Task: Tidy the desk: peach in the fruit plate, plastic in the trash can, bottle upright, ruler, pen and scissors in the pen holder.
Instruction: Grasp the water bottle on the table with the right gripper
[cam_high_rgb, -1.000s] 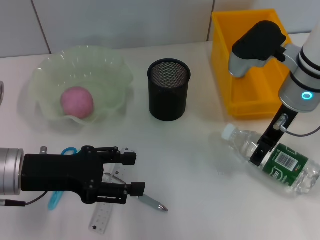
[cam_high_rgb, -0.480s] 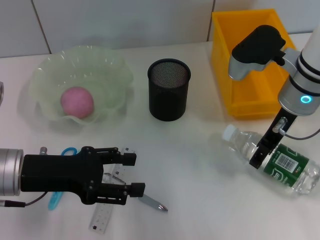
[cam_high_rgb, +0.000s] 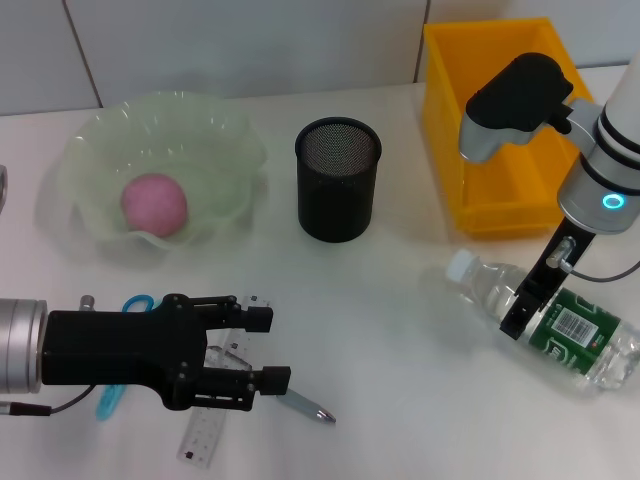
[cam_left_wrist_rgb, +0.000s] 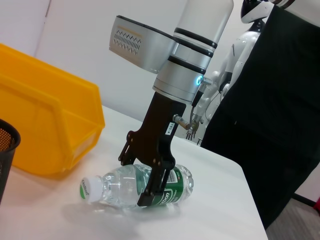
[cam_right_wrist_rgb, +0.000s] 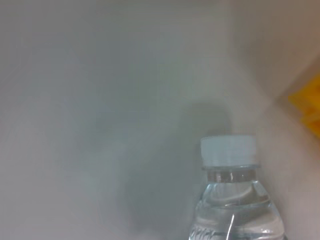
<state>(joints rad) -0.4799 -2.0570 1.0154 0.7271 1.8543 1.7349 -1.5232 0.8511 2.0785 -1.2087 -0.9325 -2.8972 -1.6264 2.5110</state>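
Nearest the camera, the left gripper (cam_high_rgb: 262, 348) hangs low over the stationery with its fingers spread and nothing in them. Right under and just past its fingertips lie the ruler (cam_high_rgb: 208, 432) and the pen (cam_high_rgb: 305, 407), and the blue-handled scissors (cam_high_rgb: 122, 345) poke out from behind its body. None of that is lifted yet.

Off to the other side, the right gripper (cam_high_rgb: 520, 312) is down on the bottle (cam_high_rgb: 548, 315), which lies flat on the desk (cam_high_rgb: 400, 330). The side-on view from the left wrist shows the two fingers straddling the clear body just ahead of the green label (cam_left_wrist_rgb: 167, 190). They look snug against it, but I honestly can't tell whether they're actually squeezing yet.

The bit that matters: the bottle's long axis lies flat and crosses the fingers, white cap (cam_high_rgb: 457, 264) sticking out toward the middle of the desk, base pointing away toward the edge. So standing it up probably means swinging the cap end up. The right arm is clearly the one for it; the left is well apart.

Farther back: black mesh pen holder (cam_high_rgb: 338, 180) beyond the left gripper, yellow bin (cam_high_rgb: 447, 130) behind the right one, and the peach (cam_high_rgb: 154, 204) already sitting in the fruit plate (cam_high_rgb: 95, 150).
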